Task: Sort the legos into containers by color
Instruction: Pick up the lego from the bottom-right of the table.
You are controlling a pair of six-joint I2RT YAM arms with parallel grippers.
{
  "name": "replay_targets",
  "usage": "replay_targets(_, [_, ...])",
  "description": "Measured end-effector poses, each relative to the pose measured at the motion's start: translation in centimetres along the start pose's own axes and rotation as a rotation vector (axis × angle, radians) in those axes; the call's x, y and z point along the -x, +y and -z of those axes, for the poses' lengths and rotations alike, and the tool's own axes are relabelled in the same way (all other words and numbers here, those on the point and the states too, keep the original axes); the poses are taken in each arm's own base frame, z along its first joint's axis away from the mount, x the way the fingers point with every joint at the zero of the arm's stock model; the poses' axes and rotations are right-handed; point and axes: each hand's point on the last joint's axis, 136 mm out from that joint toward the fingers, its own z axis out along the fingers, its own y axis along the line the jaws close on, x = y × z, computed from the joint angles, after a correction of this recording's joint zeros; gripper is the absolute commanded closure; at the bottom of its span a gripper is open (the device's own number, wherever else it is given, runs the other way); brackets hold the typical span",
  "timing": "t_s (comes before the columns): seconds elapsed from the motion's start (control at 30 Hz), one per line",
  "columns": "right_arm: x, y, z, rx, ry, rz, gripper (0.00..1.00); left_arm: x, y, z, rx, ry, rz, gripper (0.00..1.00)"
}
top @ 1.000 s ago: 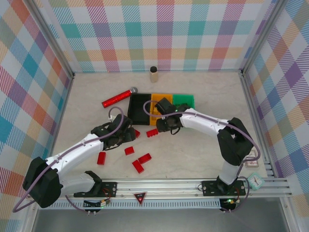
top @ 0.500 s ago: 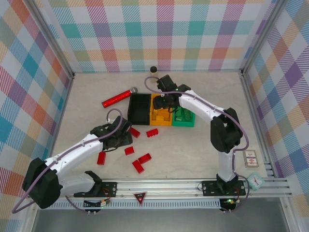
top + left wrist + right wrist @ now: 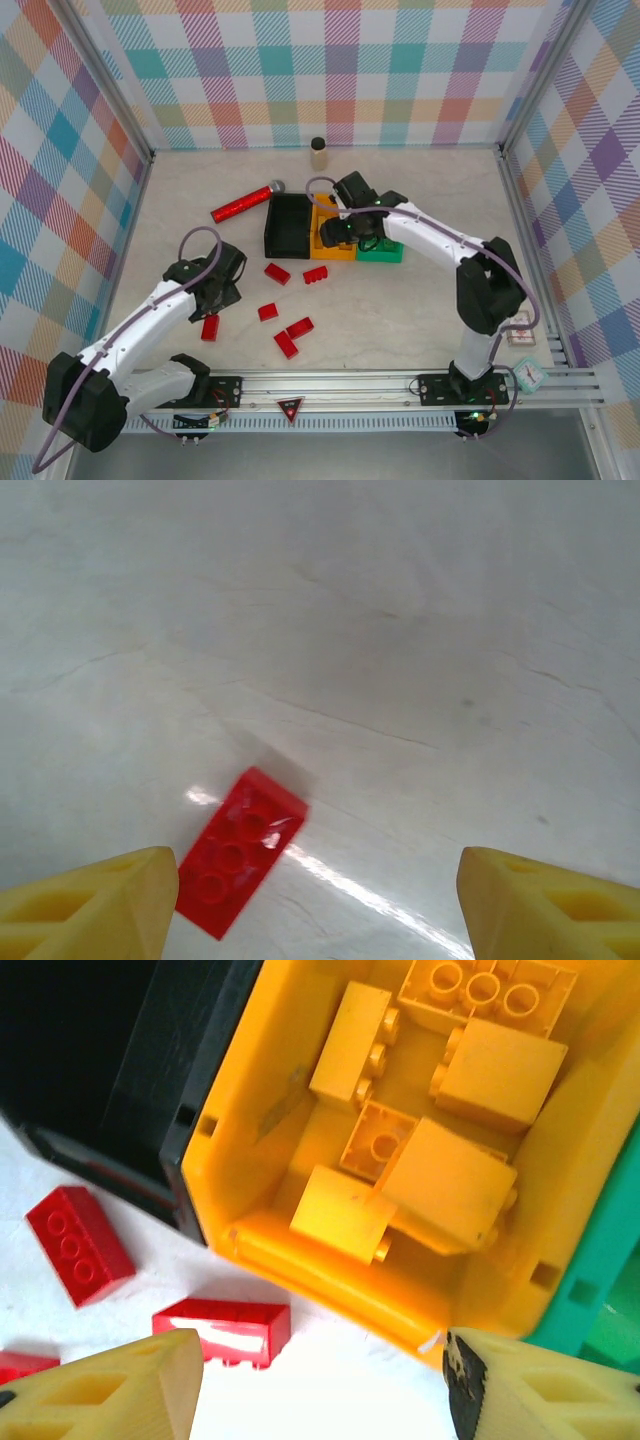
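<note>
L jaws open by glossy studded red brick (image 3: 240, 865); R jaws released over rectangular orange bin (image 3: 330, 1282).

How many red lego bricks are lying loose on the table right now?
6 red bricks: two in front of the black bin, one just nearer, two close together nearer the arm bases, one beneath the left gripper. The arms may hide others.

The left gripper (image 3: 318, 872) hangs over the pale, veined table (image 3: 400, 630), its yellow fingers (image 3: 90, 905) spread wide with nothing between them. One red lego (image 3: 240, 852) lies studs-up, turned diagonally, just beside the left-hand fingertip
</note>
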Motion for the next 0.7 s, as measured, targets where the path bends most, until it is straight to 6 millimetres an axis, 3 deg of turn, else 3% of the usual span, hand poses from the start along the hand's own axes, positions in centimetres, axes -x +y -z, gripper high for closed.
replay_targets(0.13, [-0.6, 0.0, 1.4, 0.010, -0.022, 0.003, 0.34, -1.2, 2.1, -1.8, 0.052, 0.083, 0.107, 0.30])
replay_targets(0.27, [-0.9, 0.0, 2.1, 0.017, -0.035, 0.005, 0.34, -3.3, 2.8, -3.9, 0.065, 0.201, 0.168, 0.30])
replay_targets(0.57, [-0.9, 0.1, 2.5, 0.030, -0.059, 0.007, 0.34, -4.3, 2.2, -5.8, 0.103, 0.307, 0.159, 0.31])
replay_targets(0.7, [-1.3, -0.1, 2.2, 0.027, -0.051, 0.006, 0.34, -4.6, 1.7, -6.4, 0.093, 0.338, 0.145, 0.36])
